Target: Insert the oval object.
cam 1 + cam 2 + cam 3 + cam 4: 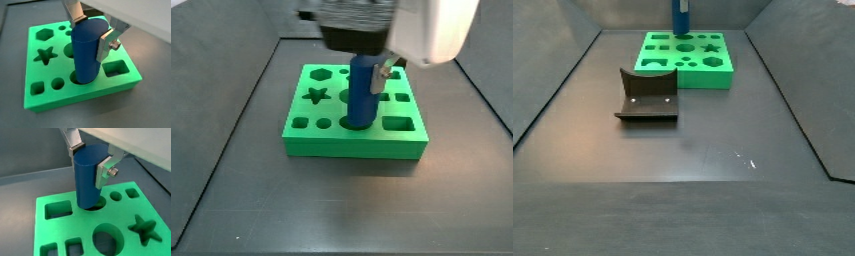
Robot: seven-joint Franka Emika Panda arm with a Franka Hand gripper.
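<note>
The oval object, a tall smooth blue peg, is upright in both wrist views (87,52) (88,178). My gripper (92,35) (91,162) is shut on its upper part, one silver finger on each side. The peg's lower end is just above a hole of the green block (80,102) (77,228), in the edge row between a round hole (58,83) and a rectangular hole (115,67). A larger oval hole (107,239) beside the star hole (143,228) is empty. In a side view the peg (362,95) hangs just above the block (352,147) under the gripper (374,68).
The dark L-shaped fixture (647,95) stands on the grey floor in front of the green block (700,72). The blue peg (681,18) is held above the block's far side. Dark walls enclose the floor on three sides.
</note>
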